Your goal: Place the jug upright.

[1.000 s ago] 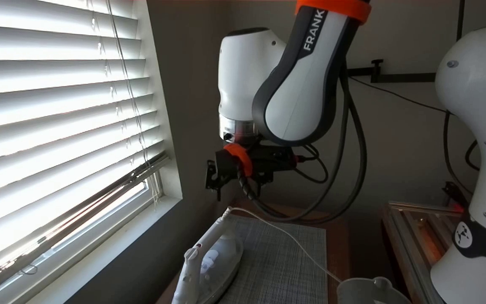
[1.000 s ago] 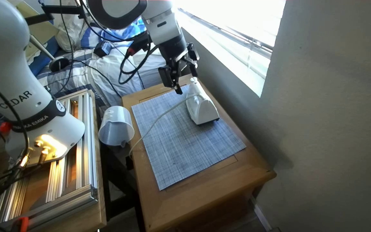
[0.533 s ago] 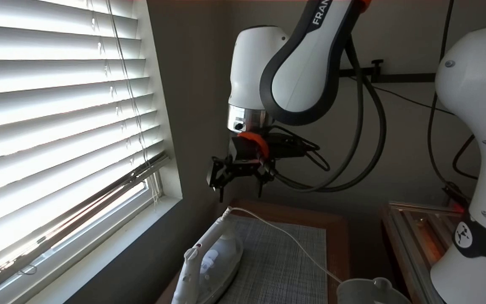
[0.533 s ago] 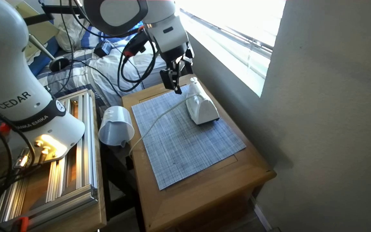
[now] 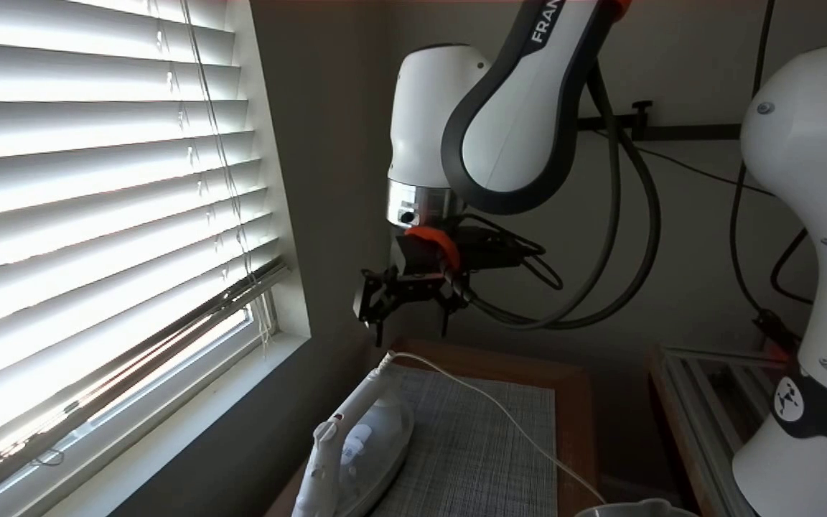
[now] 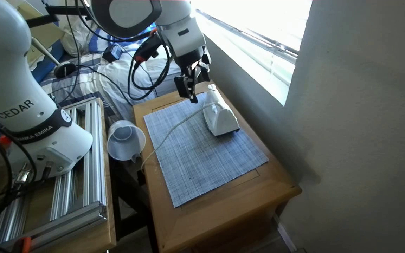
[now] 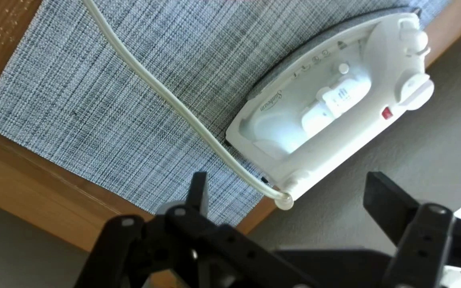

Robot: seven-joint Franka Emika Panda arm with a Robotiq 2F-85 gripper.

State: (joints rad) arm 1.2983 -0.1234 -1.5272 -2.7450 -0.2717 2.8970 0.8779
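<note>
The jug point(image 6: 117, 153) is translucent and whitish. In an exterior view it is at the left edge of the wooden table, beside the metal frame. Its opening faces that camera and its inner bottom shows, so it looks tilted; what supports it is unclear. In an exterior view only its rim point(image 5: 636, 510) shows at the bottom edge. It is out of the wrist view. My gripper point(image 6: 200, 89) is open and empty, above the table's far end, well away from the jug. It is open in an exterior view point(image 5: 412, 334) and the wrist view point(image 7: 286, 186).
A white iron point(image 6: 220, 117) stands on a grey woven mat point(image 6: 195, 158) below my gripper. Its cord point(image 6: 174, 127) crosses the mat towards the jug. The wooden table point(image 6: 223, 218) adjoins a wall and a window point(image 5: 97, 215). A metal frame point(image 6: 95, 147) lies beside the robot base.
My arm shifted slightly, then held still. The jug then changed its tilt: its opening turned more towards the camera and its rim dropped lower. The orange light at the base went out.
</note>
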